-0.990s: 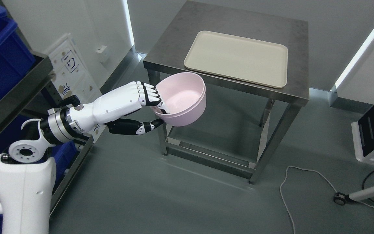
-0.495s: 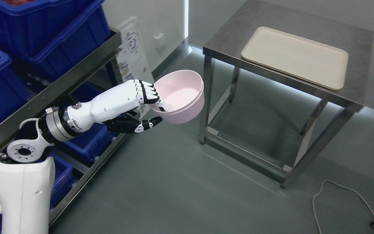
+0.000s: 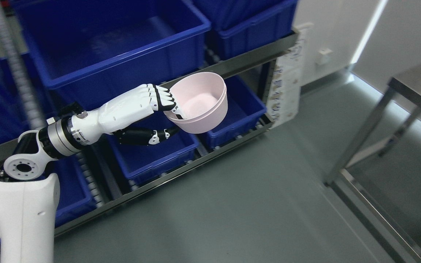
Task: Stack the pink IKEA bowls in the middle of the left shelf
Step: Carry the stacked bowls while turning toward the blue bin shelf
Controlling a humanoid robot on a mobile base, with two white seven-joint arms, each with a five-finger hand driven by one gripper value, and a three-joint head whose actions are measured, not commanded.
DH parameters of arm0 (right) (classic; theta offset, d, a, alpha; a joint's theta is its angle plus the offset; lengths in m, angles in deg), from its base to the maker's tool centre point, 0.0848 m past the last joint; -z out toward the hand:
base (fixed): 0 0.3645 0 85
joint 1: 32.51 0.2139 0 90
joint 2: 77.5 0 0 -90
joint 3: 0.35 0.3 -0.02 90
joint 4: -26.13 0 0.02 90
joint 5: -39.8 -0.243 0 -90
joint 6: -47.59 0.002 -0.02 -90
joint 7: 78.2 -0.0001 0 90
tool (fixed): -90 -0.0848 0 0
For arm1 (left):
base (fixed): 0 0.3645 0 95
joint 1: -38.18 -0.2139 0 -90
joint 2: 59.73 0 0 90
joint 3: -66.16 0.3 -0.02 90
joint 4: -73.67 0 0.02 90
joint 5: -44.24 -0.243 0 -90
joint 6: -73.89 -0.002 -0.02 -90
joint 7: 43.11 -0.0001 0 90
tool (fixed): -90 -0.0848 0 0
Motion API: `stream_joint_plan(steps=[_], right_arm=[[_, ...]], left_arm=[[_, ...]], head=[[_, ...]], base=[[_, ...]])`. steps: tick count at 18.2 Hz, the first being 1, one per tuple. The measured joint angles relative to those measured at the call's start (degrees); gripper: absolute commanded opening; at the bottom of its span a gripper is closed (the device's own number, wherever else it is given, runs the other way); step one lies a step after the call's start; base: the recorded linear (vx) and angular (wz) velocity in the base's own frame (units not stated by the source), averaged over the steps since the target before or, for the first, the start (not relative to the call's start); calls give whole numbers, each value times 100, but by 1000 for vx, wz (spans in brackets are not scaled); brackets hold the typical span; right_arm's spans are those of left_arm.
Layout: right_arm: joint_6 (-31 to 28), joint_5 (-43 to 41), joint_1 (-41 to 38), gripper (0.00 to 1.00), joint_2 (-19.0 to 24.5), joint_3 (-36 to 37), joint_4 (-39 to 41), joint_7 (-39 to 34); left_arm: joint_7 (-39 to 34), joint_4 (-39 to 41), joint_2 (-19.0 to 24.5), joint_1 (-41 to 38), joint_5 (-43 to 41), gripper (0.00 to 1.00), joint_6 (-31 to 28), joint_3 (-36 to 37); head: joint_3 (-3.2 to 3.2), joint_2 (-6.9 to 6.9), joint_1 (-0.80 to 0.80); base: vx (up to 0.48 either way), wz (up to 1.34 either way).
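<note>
left hand (image 3: 159, 104) — fingers (image 3: 166, 101) gripping pink bowl (image 3: 199, 102) rim | blue bins (image 3: 115, 54) behind

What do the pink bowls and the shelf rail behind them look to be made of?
Pink bowls: likely plastic, matte to satin, with even colour, thin rims and soft highlights; two appear nested in the left hand. Shelf rail: looks like metal, probably brushed steel, grey with a dull streaky sheen.
</note>
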Motion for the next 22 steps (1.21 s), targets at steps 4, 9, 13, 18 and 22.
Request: stream_joint_plan(steps=[4,9,13,18,22], right_arm=[[0,0,1,100,0,0,0,1],[0,0,2,100,0,0,1,1],[0,0,2,100,0,0,0,1],[0,0,1,100,0,0,0,1],[0,0,1,100,0,0,0,1]], left_arm=[[-32,-1,21,122,-6,3,-266,-104],[-80,2,141,212,-16,3,-341,-183],[-95,3,210,309,-50,3,-354,-201],[-266,2,219,482,-116,4,-533,-113],[-383,-13,169,601,-194,4,-707,-22]], head=[[0,-1,0],[0,-2,0],[0,-3,0],[0,-3,0],[0,-3,0]], base=[[-93,1257],[1,1063],[97,411],[127,114],[187,-46]])
